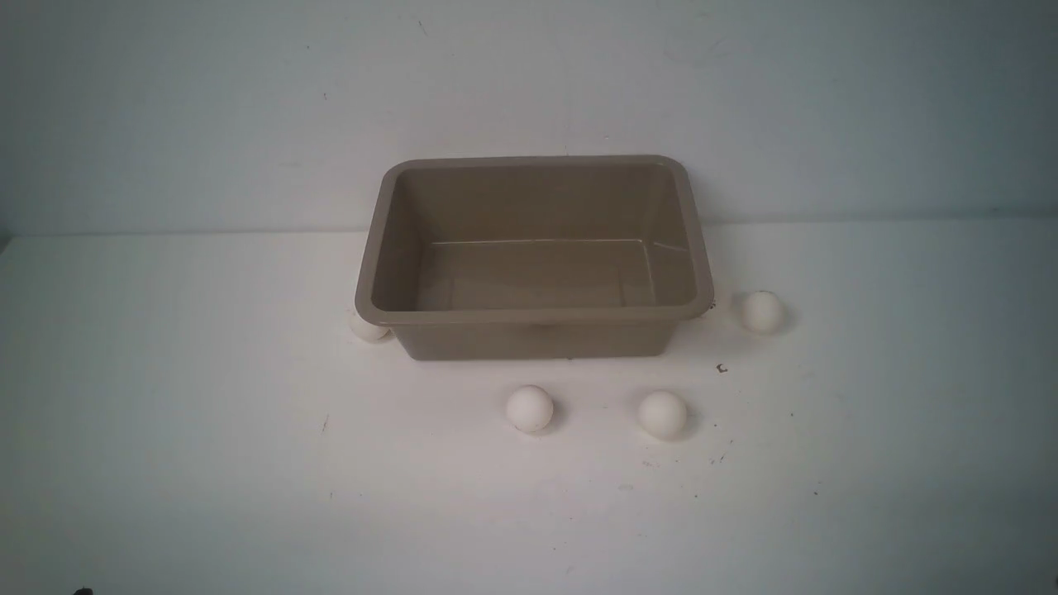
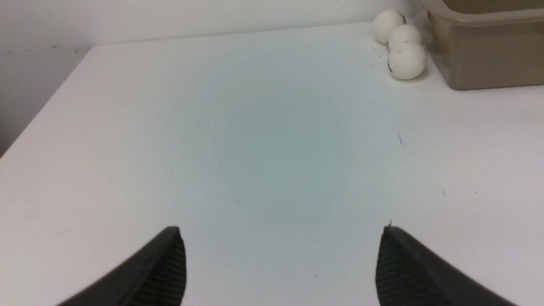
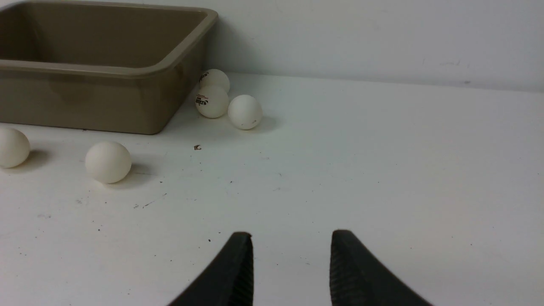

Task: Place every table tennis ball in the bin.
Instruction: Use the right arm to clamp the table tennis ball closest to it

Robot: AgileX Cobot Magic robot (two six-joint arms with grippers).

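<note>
My left claw (image 2: 280, 229) is released, its two dark ribbed fingers (image 2: 165, 267) spread wide above the bare white tabletop (image 2: 255, 148), grasping nothing. My right claw (image 3: 292, 233) is partly closed, with a narrow gap between the tips and nothing in it. The grey-brown rectangular plastic bin (image 1: 533, 340) stands upright on the tabletop, well ahead of both claws and between them. Every one of the small matte white table tennis balls (image 1: 529, 407) I can see lies on the tabletop outside the bin. Well ahead of the left claw, three of them sit in a tight row just beside the bin's corner on that claw's side, and the nearest ball (image 2: 406, 60) carries a small dark mark. Ahead of the right claw, three more bunch together at the bin's other near corner, and the printed ball (image 3: 211, 101) there touches or almost touches its neighbours. Two lone balls rest apart from each other in front of the bin's near wall, and the closer one (image 3: 108, 162) lies nearer my right claw than the bin does
</note>
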